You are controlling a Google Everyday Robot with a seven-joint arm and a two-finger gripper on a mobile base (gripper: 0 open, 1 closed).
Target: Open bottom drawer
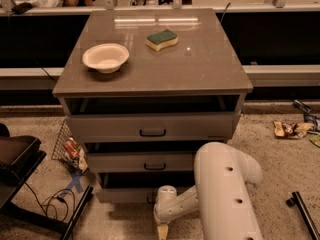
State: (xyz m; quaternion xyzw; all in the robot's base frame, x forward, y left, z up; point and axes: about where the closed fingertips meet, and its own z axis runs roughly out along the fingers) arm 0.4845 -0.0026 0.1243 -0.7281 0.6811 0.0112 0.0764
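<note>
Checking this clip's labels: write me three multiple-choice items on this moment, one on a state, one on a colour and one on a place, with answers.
1. The bowl stands:
A. upside down
B. upright
C. on its side
2. The sponge has a top that is:
A. red
B. green
C. white
3. The gripper is:
A. over the bowl
B. on the sponge
C. low in front of the bottom drawer
Answers:
1 B, its hollow faces up on the cabinet top.
2 B, green lies over a yellow base.
3 C, it hangs near the floor by the lowest drawer front.
</note>
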